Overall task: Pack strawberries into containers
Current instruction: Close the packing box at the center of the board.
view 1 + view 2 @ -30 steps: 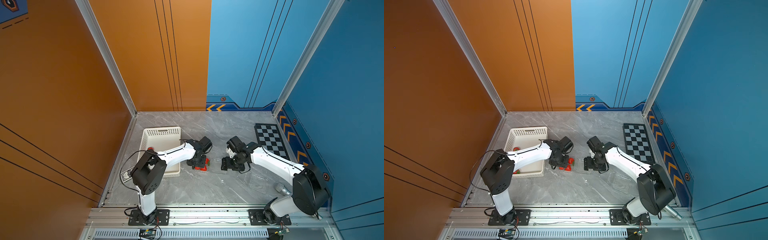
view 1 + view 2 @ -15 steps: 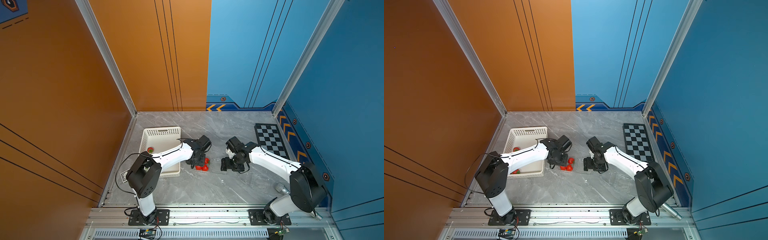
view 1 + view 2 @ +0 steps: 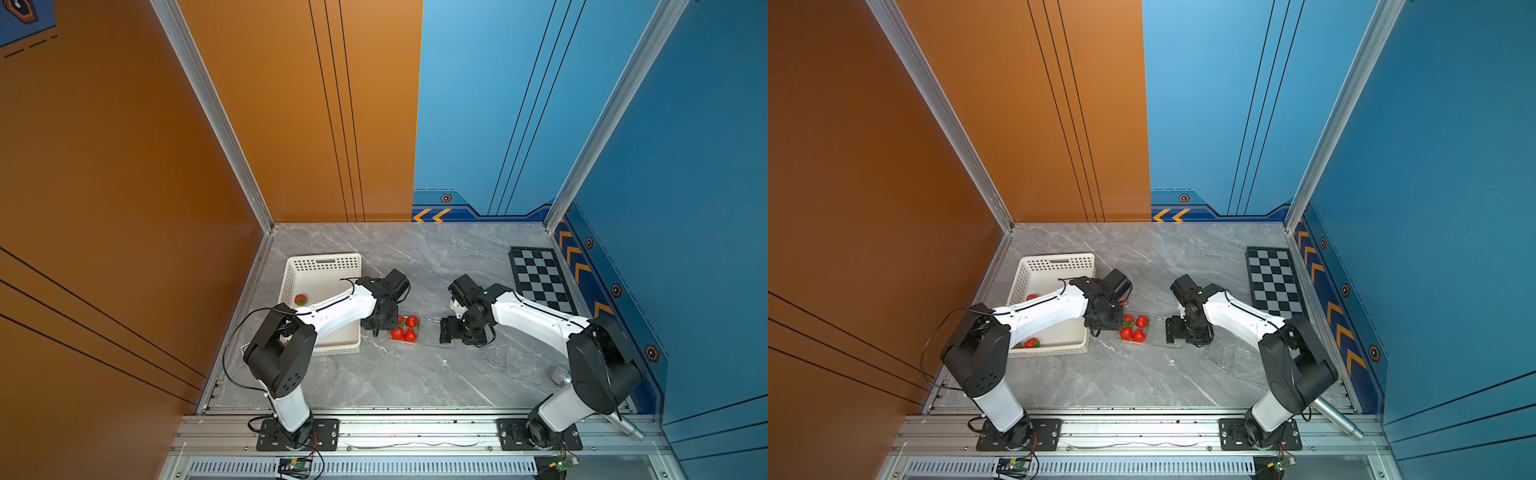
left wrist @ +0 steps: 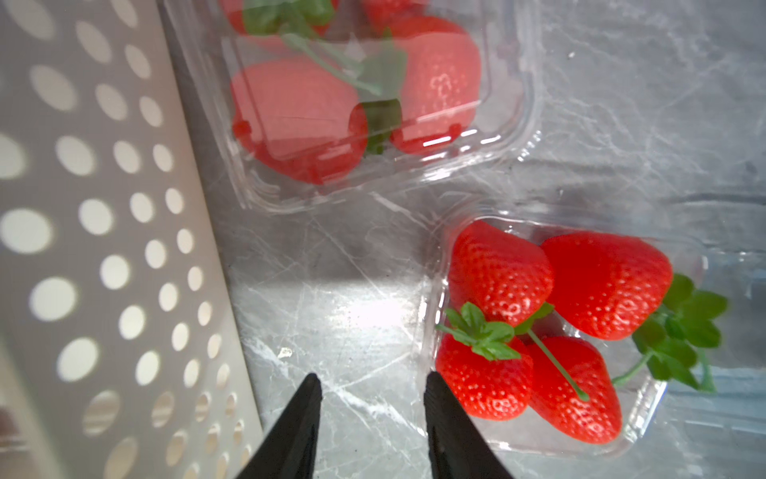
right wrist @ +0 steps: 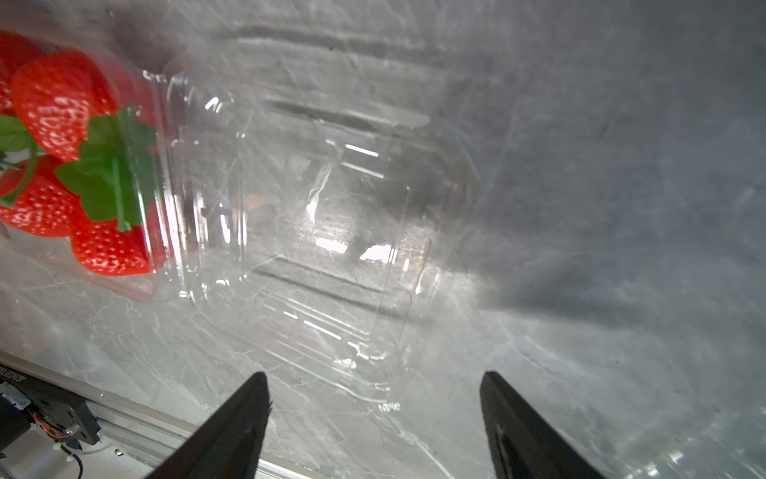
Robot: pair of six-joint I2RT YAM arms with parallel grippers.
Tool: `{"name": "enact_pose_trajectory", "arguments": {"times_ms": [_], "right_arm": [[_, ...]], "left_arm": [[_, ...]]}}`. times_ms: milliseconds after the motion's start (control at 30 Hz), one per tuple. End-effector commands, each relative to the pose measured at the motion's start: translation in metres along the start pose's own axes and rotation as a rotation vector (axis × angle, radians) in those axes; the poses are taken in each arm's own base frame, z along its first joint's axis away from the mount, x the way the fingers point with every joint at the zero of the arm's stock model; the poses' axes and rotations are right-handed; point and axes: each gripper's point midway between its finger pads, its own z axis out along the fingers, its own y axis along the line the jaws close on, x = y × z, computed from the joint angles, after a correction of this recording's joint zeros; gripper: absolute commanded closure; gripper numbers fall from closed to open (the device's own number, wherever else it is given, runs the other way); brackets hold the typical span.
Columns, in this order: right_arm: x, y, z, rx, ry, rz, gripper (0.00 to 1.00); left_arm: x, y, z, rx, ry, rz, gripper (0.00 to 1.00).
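Likely soft and bruisable, four glossy red strawberries (image 4: pixel 539 327) sit in a flimsy clear plastic clamshell (image 4: pixel 646 419) near the white perforated basket (image 4: pixel 103 249); pinch its open lid (image 5: pixel 315 232) at the rim. Empty, the left gripper (image 4: pixel 372 375) gapes narrowly, the right gripper (image 5: pixel 373 373) wide.

The surface (image 3: pixel 415 374) (image 3: pixel 1121 374) was a grey, marble-patterned slab. A white perforated basket (image 3: pixel 320 259) (image 3: pixel 1054 262) (image 4: pixel 103 249) sat on it along the left edge. Just beside the basket's wall lay a closed container (image 4: pixel 290 195), clear plastic, with red fruit dim under its lid. Close by it an open container (image 4: pixel 433 265) (image 5: pixel 315 232) rested near the middle, holding four strawberries (image 3: pixel 397 333) (image 4: pixel 501 269), its lid spread flat toward the right. A third container (image 3: pixel 1235 357), faint and hard to make out, lay nearer the front right. A black-and-white checkerboard (image 3: pixel 540 276) (image 3: pixel 1275 278) lay flat by the right wall.
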Motion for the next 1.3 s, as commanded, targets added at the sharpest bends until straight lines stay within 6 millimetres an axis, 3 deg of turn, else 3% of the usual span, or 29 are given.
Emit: {"name": "enact_pose_trajectory", "arguments": {"times_ms": [0,367,633,1033,1267], "right_arm": [[-0.01,0.009,-0.002,-0.03,-0.021,0.016,0.17],[-0.016,0.013,0.008,-0.058,-0.014,0.027,0.17],[-0.021,0.021,0.01,-0.095,-0.021,0.024,0.17],[-0.025,0.028,-0.015,-0.21,-0.083,0.062,0.18],[-0.027,0.047,-0.035,-0.358,-0.117,0.068,0.18]], "left_arm": [[0.001,0.013,-0.003,-0.032,0.001,-0.024,0.61],[0.002,0.02,0.006,-0.048,0.026,-0.042,0.74],[0.005,0.025,0.014,-0.064,0.051,-0.047,0.76],[0.006,0.019,0.027,-0.073,0.083,-0.029,0.79],[0.006,0.016,0.028,-0.07,0.086,-0.021,0.8]]}}
